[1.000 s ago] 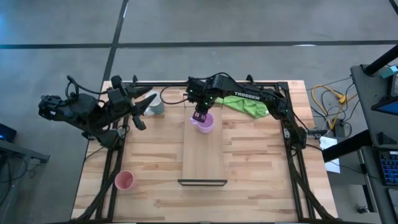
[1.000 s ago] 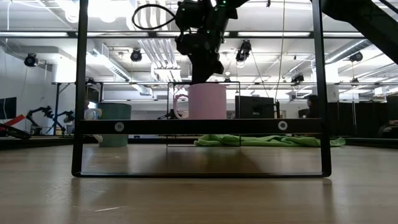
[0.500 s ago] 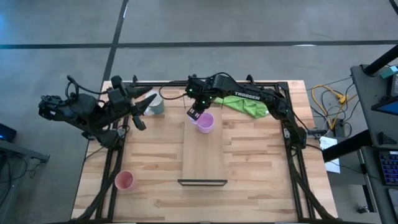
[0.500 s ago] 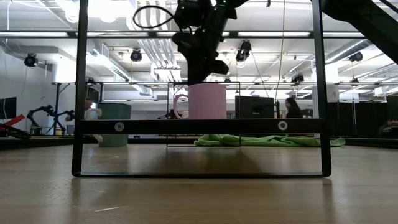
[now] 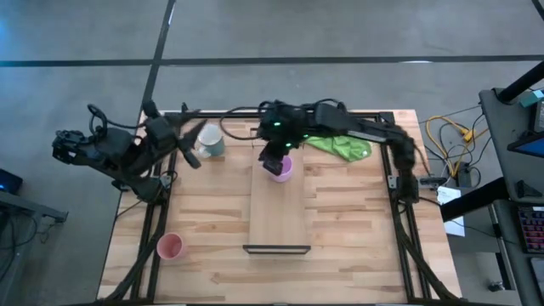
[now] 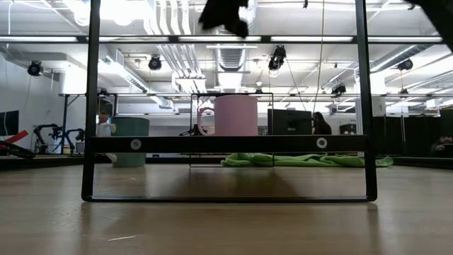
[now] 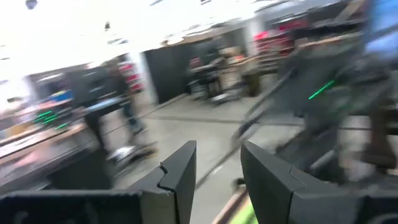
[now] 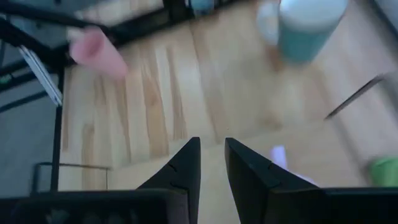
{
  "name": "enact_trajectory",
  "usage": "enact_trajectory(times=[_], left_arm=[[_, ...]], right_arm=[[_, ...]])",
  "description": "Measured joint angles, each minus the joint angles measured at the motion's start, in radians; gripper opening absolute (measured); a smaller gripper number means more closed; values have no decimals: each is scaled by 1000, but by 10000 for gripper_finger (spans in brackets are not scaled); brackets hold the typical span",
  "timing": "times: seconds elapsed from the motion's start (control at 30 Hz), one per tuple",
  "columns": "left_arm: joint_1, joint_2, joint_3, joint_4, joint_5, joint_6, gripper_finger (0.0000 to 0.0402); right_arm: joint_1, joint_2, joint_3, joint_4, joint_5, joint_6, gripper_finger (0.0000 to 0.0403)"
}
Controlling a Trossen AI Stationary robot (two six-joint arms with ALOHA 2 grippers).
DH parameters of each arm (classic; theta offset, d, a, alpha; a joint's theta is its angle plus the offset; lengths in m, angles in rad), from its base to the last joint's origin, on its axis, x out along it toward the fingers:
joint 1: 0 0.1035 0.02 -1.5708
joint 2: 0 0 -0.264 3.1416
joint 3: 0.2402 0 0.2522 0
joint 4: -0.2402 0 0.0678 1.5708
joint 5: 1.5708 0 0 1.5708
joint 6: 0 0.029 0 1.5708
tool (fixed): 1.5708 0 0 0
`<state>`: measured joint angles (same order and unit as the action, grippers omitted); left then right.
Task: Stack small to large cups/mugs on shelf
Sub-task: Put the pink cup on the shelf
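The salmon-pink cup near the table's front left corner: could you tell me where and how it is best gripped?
The salmon-pink cup stands upright, mouth up, with no handle showing. Probably best to come straight down and pinch its rim, one finger inside, one outside. The left gripper is on that side.

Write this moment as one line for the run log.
right end effector: part open, above purple mug | mug: on shelf | left end effector: part open, high above table
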<state>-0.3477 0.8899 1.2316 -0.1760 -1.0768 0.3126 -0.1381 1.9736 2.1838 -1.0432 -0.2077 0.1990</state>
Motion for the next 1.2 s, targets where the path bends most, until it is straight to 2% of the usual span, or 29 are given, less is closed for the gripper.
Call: enact_trajectory(times=[0.07, 0.13, 0.3, 0.47, 0.53, 0.63, 0.8, 0.93, 1.2], left_arm=[[0, -3, 0, 2, -80, 0, 113], [0, -7, 0, 2, -115, -1, 113], [-1, -11, -1, 0, -115, -25, 113], [-1, -7, -1, -52, -116, -47, 113], [-1, -4, -2, -115, -116, -171, 113], [-1, -2, -2, -268, -95, -440, 113], [-1, 19, -3, -567, 100, -737, 113], [-1, 39, -3, -697, 326, -813, 113], [-1, 76, 0, -742, 822, -868, 113]], right_arm=[[25, -63, 0, 8, 60, -10, 70], [50, -125, 0, 9, 115, -11, 71], [88, -255, 0, 9, 130, 16, 68], [99, -368, 0, 32, 131, -42, 72], [99, -397, 0, 47, 131, -41, 73], [99, -425, 0, 56, 131, -20, 71], [99, -446, 0, 16, 131, -109, 68], [99, -449, 0, -73, 131, -222, 70], [99, -439, -1, -109, 123, 0, 70]])
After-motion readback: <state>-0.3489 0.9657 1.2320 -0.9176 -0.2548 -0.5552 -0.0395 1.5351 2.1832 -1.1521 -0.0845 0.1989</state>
